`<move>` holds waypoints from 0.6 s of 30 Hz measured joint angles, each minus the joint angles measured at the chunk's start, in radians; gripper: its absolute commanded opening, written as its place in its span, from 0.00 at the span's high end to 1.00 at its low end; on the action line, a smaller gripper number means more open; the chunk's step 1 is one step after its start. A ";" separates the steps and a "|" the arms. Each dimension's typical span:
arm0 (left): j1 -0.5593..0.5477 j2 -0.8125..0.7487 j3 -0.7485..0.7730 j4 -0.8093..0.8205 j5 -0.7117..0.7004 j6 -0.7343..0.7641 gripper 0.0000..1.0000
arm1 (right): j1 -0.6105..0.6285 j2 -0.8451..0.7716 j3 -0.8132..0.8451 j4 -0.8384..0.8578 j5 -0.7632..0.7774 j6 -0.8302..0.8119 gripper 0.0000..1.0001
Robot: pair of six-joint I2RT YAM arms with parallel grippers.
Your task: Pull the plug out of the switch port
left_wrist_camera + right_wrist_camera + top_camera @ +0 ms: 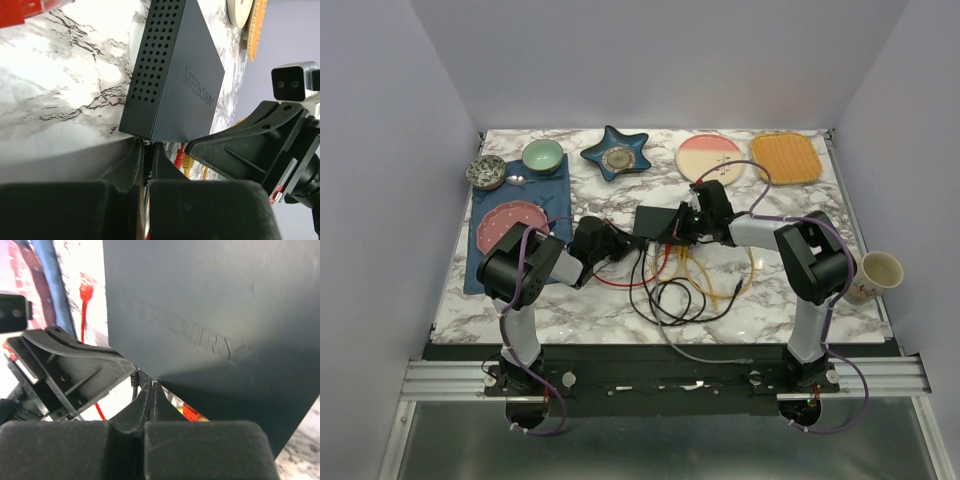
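My left pincer [145, 165] is pressed together at the lower edge of the switch [175, 70] — the fingertips meet on something thin and dark right at that edge, though I cannot tell from here whether it is a plug or a cable. My right pincer [152, 390] is pressed together too, its tips at the edge of the same black box, and I cannot make out anything between them. The switch sits near the middle of the marble bench [580, 300], between my two arms, its lettered top face and its perforated side both showing in the left wrist view. Just under its edge I see a red plug [178, 157] and a yellow plug [188, 162] side by side. A tangle of black, red and yellow cables [690, 285] lies on the bench in front of the switch. Farther back stand a star-shaped dish [617, 152], a green bowl [543, 155] and a pink plate [710, 157] — all well apart from the switch.
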 measured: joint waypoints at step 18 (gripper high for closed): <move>-0.003 0.000 -0.016 0.024 0.001 0.004 1.00 | 0.033 0.072 0.104 -0.125 0.003 -0.014 0.99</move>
